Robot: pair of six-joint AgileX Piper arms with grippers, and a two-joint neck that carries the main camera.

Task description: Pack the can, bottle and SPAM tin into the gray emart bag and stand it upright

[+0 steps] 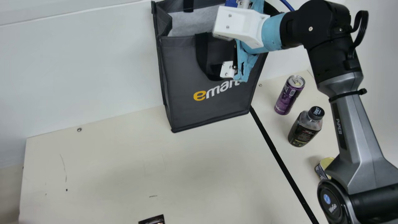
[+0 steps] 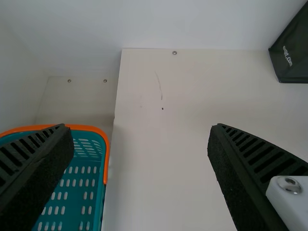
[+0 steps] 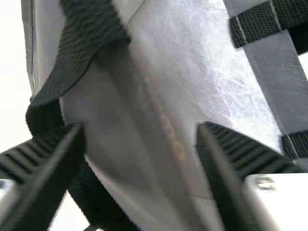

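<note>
The gray emart bag point(image 1: 211, 90) stands upright and open-topped at the back wall. My right gripper point(image 1: 245, 63) is at its upper right, over a handle and the rim. In the right wrist view that gripper point(image 3: 139, 129) is open, with the bag's gray panel point(image 3: 144, 159) running between its fingers. The purple can point(image 1: 287, 97) and dark bottle point(image 1: 305, 128) stand right of the bag; the tin point(image 1: 327, 162) is partly behind the right arm. My left gripper point(image 2: 142, 129) is open with nothing between its fingers; a bag corner point(image 2: 294, 60) shows beyond it.
A teal basket with an orange rim point(image 2: 105, 139) sits beside the table in the left wrist view. A black strip point(image 1: 276, 154) runs along the table between bag and drinks. A small dark item point(image 1: 153, 220) lies at the near edge of the main view.
</note>
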